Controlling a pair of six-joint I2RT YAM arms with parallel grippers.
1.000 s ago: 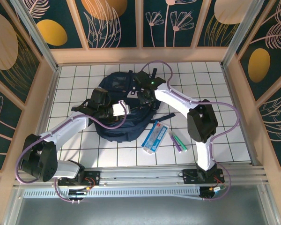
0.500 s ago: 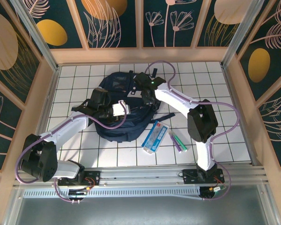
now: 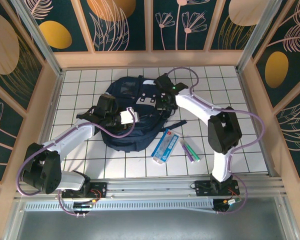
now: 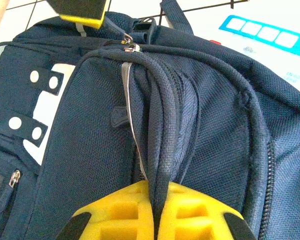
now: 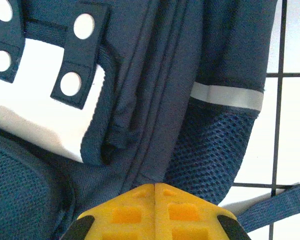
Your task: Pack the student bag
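Student bag (image 3: 135, 139), a large navy-blue fabric backpack with a light grey buckled pocket flap, lies front side up on the white gridded table (image 3: 230, 90), around its middle and reaching toward the far edge. We see the left gripper (image 4: 155, 200) clamped on a raised ridge of the bag's fabric beside a closed zip line, its jaws pressed around the fold. The right gripper (image 5: 155, 192) sits at the bag's right side by the mesh pocket, jaws closed tip to tip; whether they pinch a zip pull or some cloth we cannot tell. A flat light-blue rectangular packet (image 3: 165, 145) and green and purple marker pens (image 3: 191, 151) lie on the table just beside the bag, toward the near right corner. We judge the step in hand to be opening the bag, with nothing packed yet. Next, we think, the right arm must draw a zip along its track while the left holds the fabric taut, so the bag does not slide
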